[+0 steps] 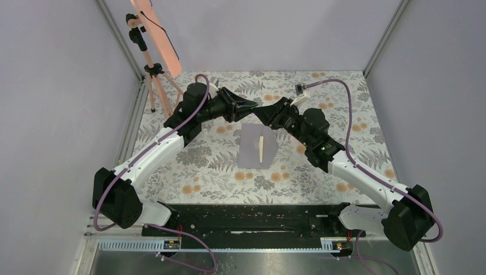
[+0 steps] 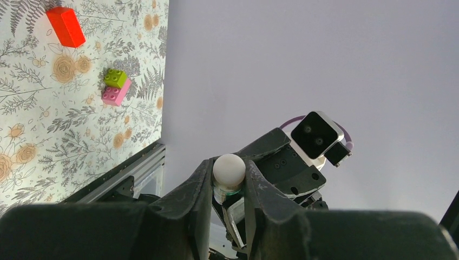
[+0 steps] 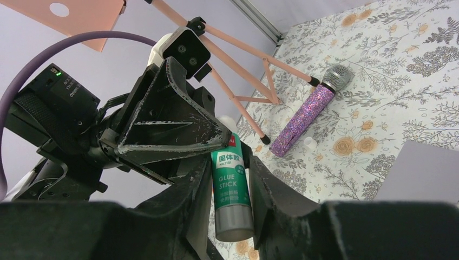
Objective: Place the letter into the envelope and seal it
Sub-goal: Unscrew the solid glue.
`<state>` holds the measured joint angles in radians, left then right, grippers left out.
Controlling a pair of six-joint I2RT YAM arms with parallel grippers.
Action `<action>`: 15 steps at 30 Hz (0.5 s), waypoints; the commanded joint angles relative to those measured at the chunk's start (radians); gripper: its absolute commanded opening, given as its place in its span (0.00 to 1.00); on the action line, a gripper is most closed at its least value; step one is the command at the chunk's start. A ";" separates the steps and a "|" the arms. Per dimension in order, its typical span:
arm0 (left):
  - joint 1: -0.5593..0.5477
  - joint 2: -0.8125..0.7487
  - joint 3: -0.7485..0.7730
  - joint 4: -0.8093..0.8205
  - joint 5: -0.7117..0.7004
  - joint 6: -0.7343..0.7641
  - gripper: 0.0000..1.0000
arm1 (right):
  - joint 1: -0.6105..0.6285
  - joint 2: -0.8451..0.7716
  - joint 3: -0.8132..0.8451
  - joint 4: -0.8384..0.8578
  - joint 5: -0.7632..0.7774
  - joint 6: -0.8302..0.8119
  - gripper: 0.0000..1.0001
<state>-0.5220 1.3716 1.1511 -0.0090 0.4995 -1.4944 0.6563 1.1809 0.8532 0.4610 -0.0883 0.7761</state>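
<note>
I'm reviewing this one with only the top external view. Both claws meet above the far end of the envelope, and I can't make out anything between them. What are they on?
Observer: A glue stick. The right wrist view shows its green label between the fingers of the right claw.
Operator: Which claw has the cap end?
Observer: The left claw. From the left wrist view, it is closed around the white cap.
Operator: Is anything hidden behind the arms?
Observer: A glittery purple microphone lies beside the feet of the tripod.
</note>
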 commanded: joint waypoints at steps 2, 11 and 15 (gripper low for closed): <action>0.004 -0.028 0.002 0.057 -0.018 -0.043 0.00 | 0.011 0.007 0.050 0.050 0.000 0.012 0.29; 0.005 -0.027 0.003 0.058 -0.013 -0.047 0.00 | 0.012 0.008 0.047 0.078 -0.002 0.022 0.24; 0.005 -0.028 0.001 0.065 -0.010 -0.054 0.00 | 0.011 0.005 0.041 0.113 -0.002 0.038 0.03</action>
<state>-0.5190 1.3716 1.1511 -0.0036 0.5003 -1.5021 0.6567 1.1835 0.8555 0.4698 -0.0895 0.7822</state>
